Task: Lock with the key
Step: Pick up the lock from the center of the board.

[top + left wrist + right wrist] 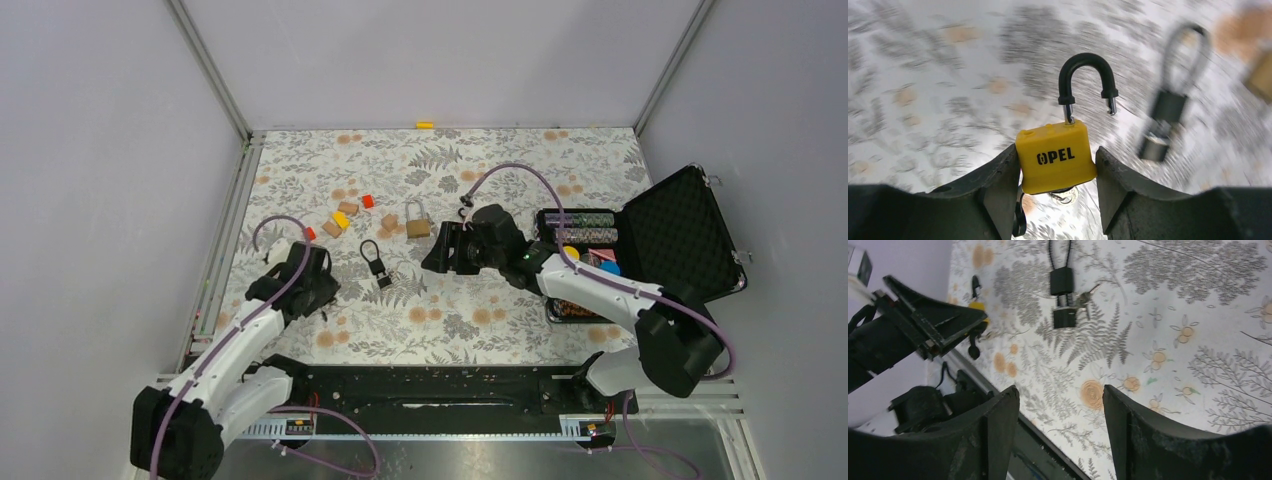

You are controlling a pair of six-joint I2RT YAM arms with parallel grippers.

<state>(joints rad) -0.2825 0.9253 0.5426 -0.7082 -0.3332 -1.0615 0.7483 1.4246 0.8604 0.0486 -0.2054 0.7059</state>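
Found yellow padlock [1055, 160] clamped by both sides of its body in the left jaws, upright, over the left side of the bench [480, 170]. Read "OPEL" in black capitals on the yellow face. Noted black-sleeved shackle [1087, 65] open: one leg seated in the body, the other free above it with a bare metal tip. Noted small round metal part [1064, 196] under the body, too hidden to name. Could not make out the padlock in the top view, hidden there behind the left jaws.

Found right jaws wide apart, gripping nothing, held over mid-bench and well apart from the left jaws.

Recorded black cable-shackle padlock [376, 262] lying flat on the bench between the two arms, with keys [1085, 296] touching it. Recorded brass padlock [417, 222] lying just beyond it, towards the far edge. Recorded small coloured blocks [342, 216], red, yellow and wooden, scattered left of the brass padlock. Recorded open black case [685, 225] at the right side, foam-lined lid raised, rows of stacked chips [578, 226] inside.
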